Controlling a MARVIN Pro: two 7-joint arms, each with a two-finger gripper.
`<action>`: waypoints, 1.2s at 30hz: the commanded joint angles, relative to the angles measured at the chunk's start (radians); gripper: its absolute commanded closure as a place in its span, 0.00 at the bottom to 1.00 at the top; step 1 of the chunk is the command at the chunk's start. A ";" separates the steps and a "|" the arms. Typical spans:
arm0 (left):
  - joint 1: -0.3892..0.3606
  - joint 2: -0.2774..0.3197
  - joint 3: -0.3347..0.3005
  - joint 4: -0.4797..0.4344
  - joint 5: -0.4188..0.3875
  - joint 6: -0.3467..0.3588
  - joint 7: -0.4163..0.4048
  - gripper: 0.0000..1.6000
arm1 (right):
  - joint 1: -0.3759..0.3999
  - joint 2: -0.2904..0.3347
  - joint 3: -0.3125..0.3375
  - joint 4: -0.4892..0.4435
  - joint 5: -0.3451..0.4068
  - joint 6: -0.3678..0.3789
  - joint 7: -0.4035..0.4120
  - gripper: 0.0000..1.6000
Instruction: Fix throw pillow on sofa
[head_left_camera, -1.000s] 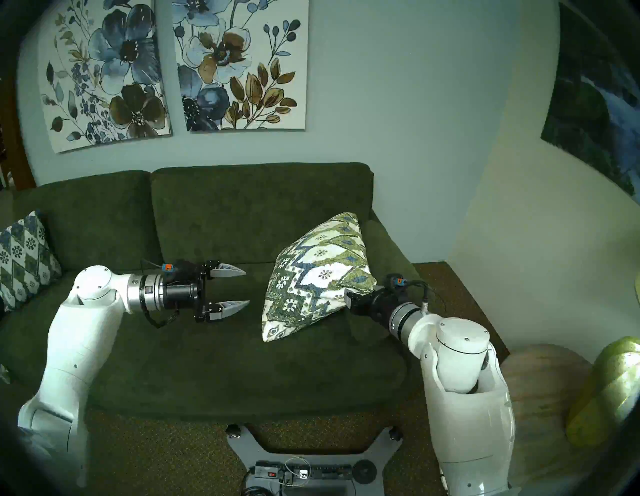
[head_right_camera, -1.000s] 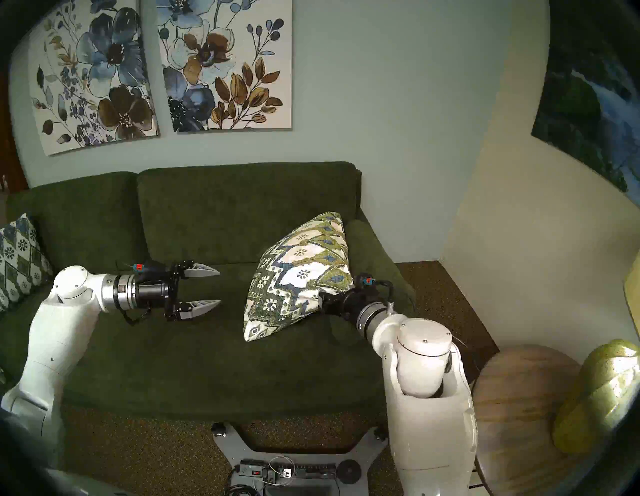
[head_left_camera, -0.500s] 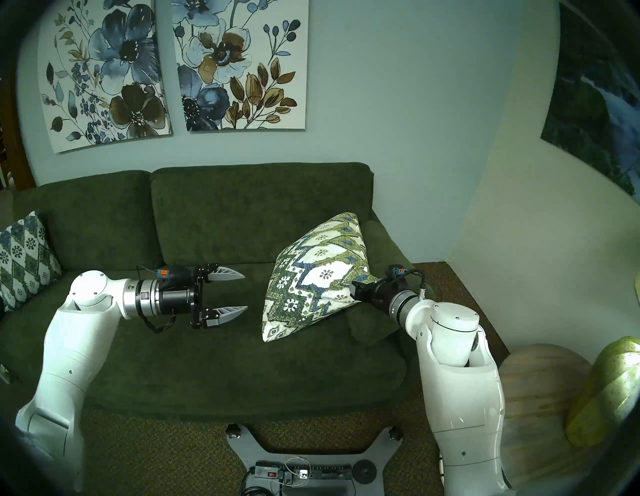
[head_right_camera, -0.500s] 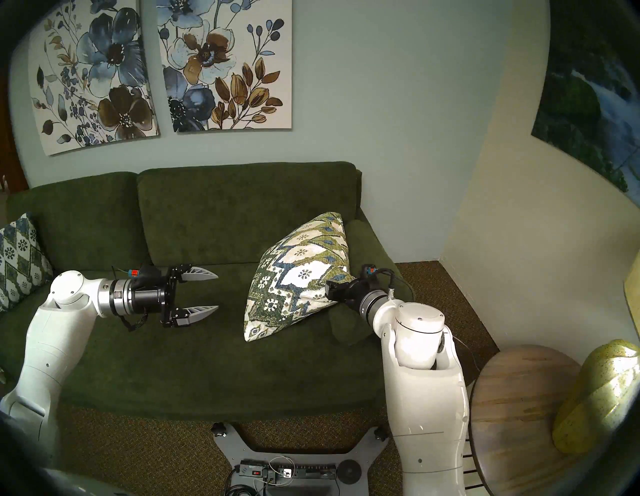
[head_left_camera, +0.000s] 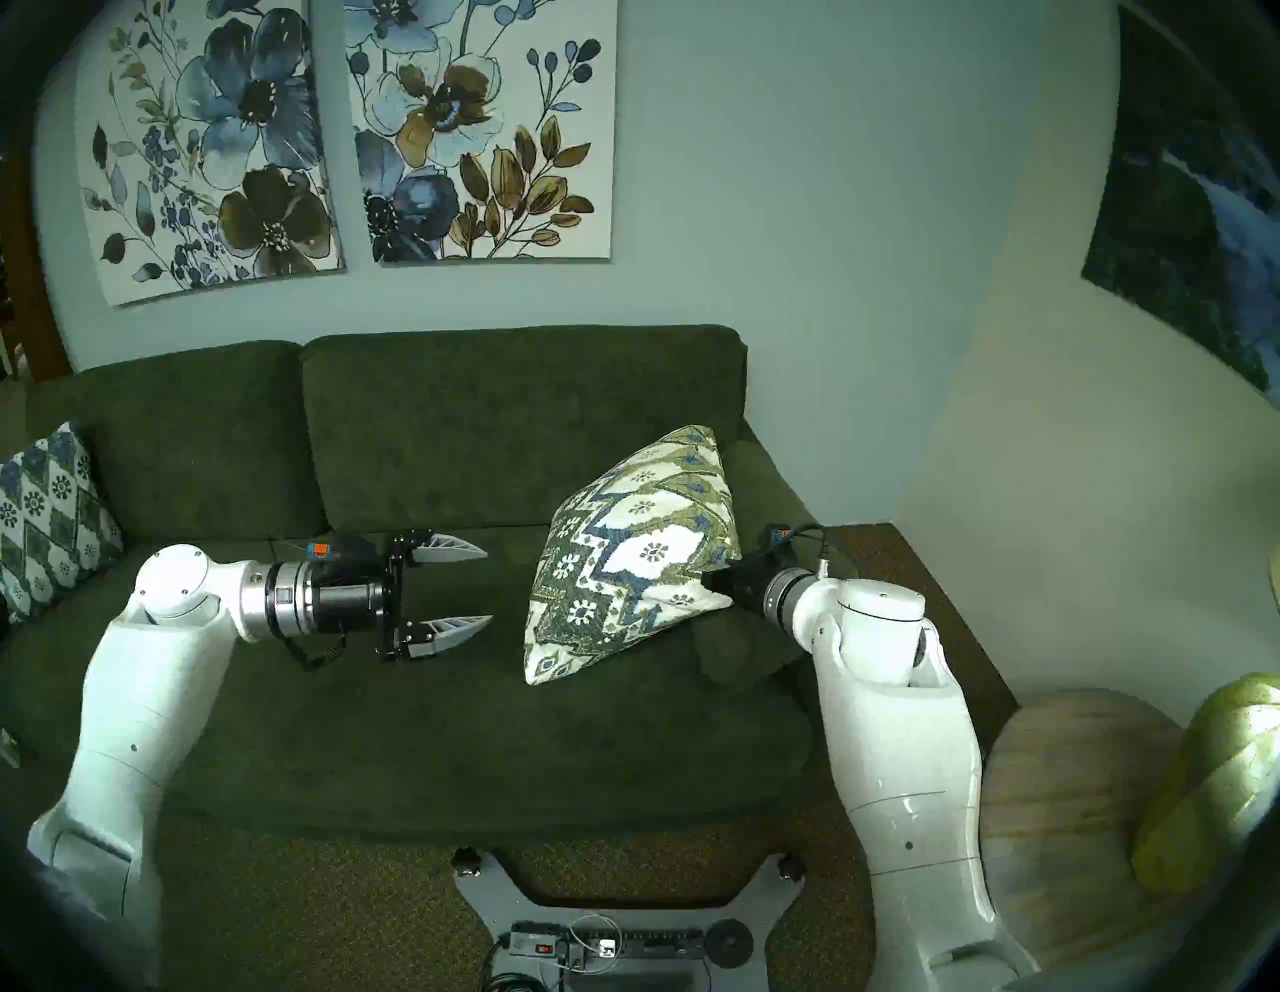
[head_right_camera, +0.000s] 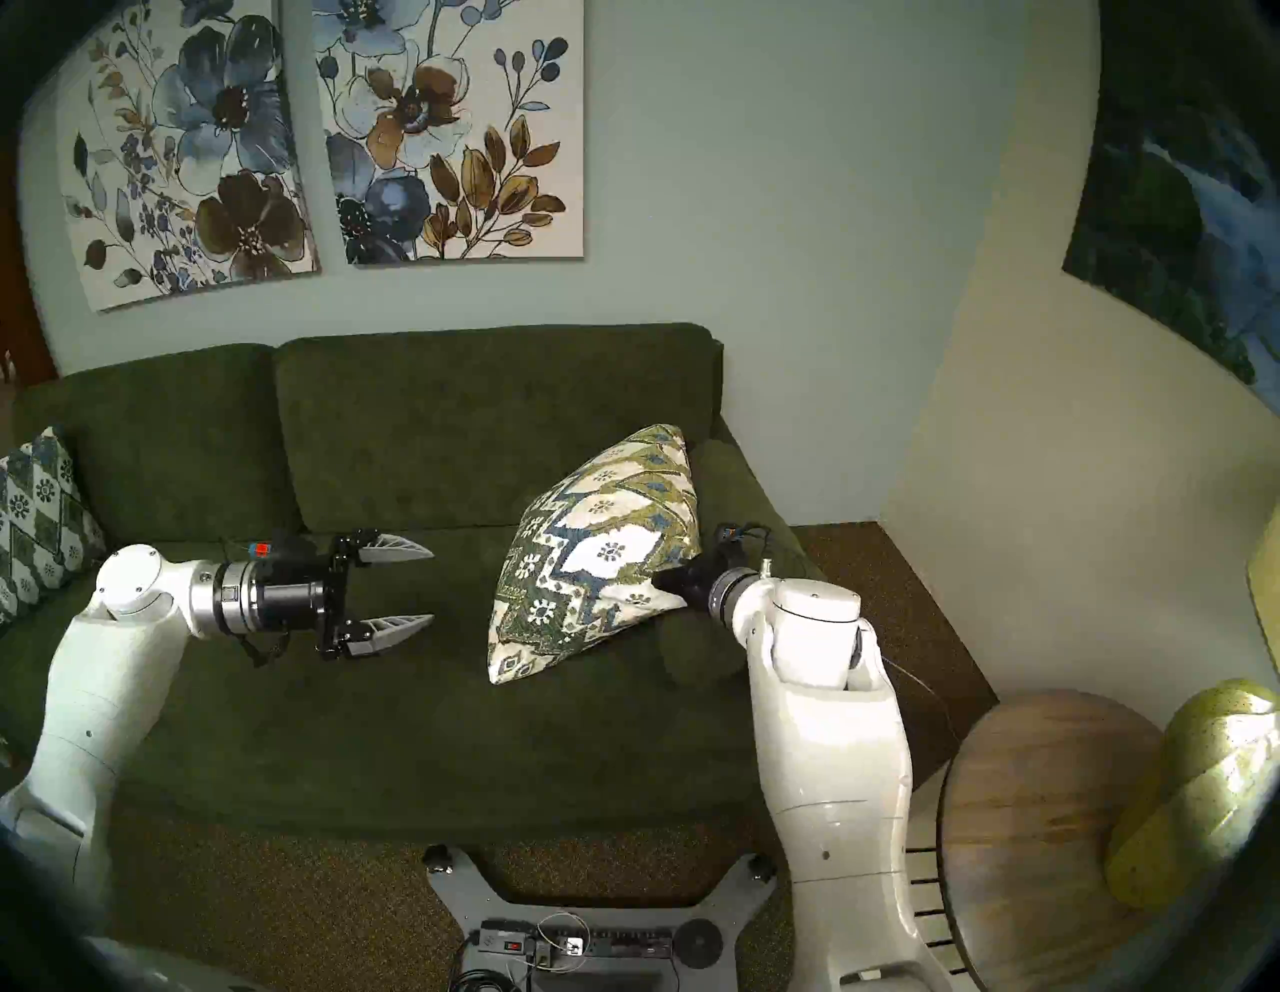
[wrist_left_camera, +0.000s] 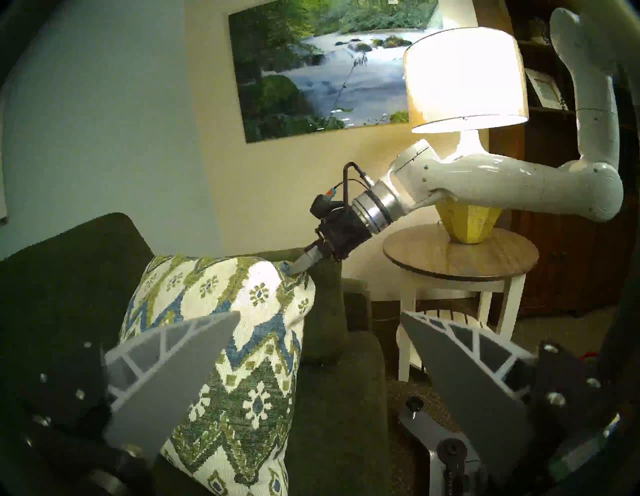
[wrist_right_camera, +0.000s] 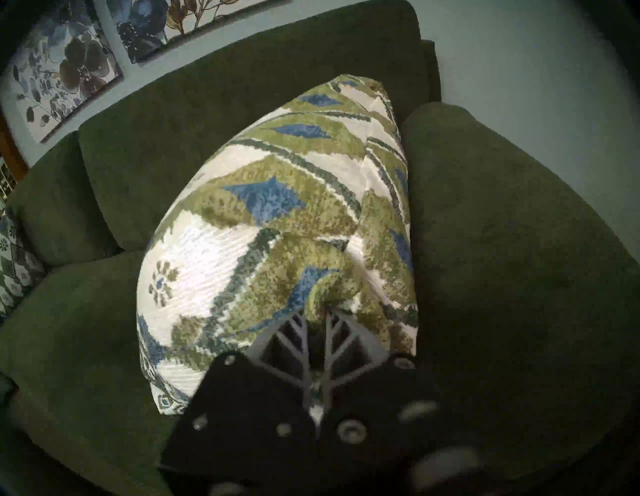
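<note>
The throw pillow (head_left_camera: 630, 554), cream with olive-green and blue zigzags, stands tilted on the right half of the dark green sofa (head_left_camera: 429, 429), its top corner leaning at the right armrest. My right gripper (wrist_right_camera: 316, 311) is shut on the throw pillow's near right corner, the cloth bunched between its fingers; the left wrist view shows its fingers (wrist_left_camera: 304, 261) pinching that corner. My left gripper (head_left_camera: 485, 585) hovers open over the seat, left of the pillow and apart from it, its fingers (wrist_left_camera: 180, 370) spread wide.
A second, bluer patterned pillow (head_left_camera: 45, 516) leans at the sofa's left end. A round wooden side table (head_left_camera: 1080, 796) with a lit yellow-based lamp (wrist_left_camera: 465, 79) stands right of the sofa. My wheeled base (head_left_camera: 602, 921) sits on the carpet before the seat.
My right gripper has pushed forward and downward onto the pillow's right corner and shut on it. The left arm has drifted slightly left, still open.
</note>
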 joint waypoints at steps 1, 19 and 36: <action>-0.004 0.014 0.007 -0.008 -0.041 -0.004 0.001 0.00 | 0.111 0.017 -0.006 -0.010 -0.005 0.062 -0.005 1.00; -0.005 0.029 0.025 -0.004 -0.061 -0.020 0.001 0.00 | 0.263 0.078 -0.058 -0.165 -0.039 0.210 -0.006 1.00; -0.008 0.054 0.054 0.003 -0.101 -0.032 0.001 0.00 | 0.379 0.079 -0.200 -0.150 -0.062 0.210 0.064 1.00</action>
